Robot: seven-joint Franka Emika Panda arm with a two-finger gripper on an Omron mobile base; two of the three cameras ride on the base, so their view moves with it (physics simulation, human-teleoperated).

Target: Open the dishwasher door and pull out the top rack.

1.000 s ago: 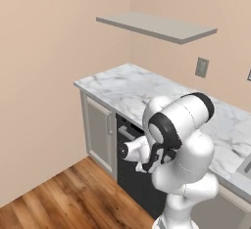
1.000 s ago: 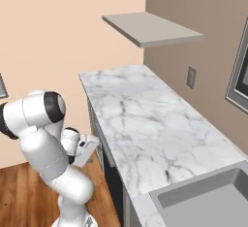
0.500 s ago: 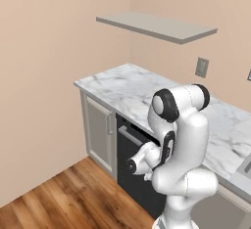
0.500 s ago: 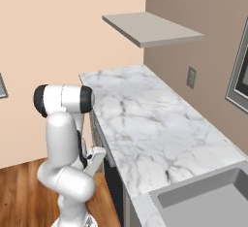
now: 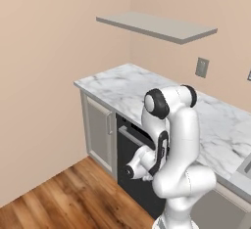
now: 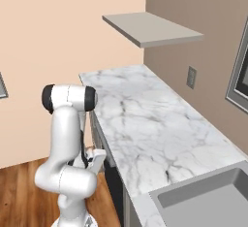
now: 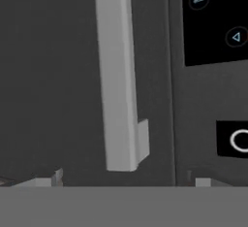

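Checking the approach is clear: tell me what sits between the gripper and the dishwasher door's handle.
Nothing: in the hand view the gripper faces the grey bar handle of the dishwasher door, with bare door panel between the open jaws.

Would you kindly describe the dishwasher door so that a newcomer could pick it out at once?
Start at the marble counter that runs along the wall under the shelf. Below its front edge, right of the grey cabinet door, sits the dishwasher door, shut. It is the black panel with a grey horizontal bar handle along its top, whereas the cabinet door is pale with a vertical handle.
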